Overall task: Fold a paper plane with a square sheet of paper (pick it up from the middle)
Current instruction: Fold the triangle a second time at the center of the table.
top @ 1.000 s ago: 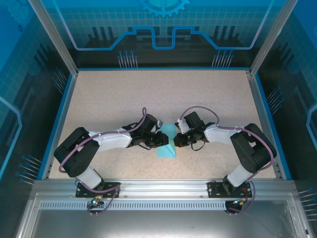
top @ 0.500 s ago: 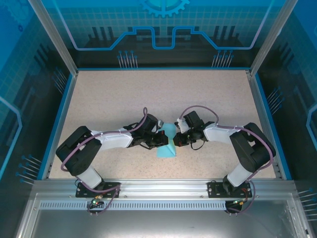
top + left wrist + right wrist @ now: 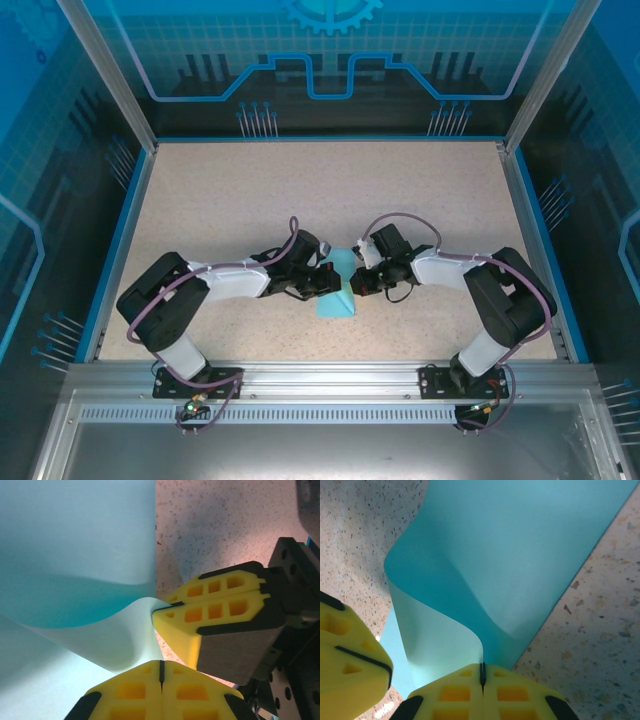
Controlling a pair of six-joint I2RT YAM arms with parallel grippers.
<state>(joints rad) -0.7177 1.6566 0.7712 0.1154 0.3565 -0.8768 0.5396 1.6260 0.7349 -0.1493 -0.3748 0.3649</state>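
i see both arms reach inward and meet near the middle of the speckled table. the left gripper and the right gripper face each other tip to tip, just beside one another.

the light-blue sheet of paper sits between them. part of it lies on the table on the near side of the grippers, and part is lifted into the pinch.

left wrist view: the yellow fingers of the left gripper are pressed fully together, with an edge of the paper just beside their tips. the paper curls up from the table into the right gripper's grip. the right gripper shows just beyond, its fingers pressed together on the curled edge.

right wrist view: the right gripper's fingers meet along one dark seam, and the paper rises in a curved fold straight into that seam. both fingers of the left gripper show at lower left, close beside the fold.
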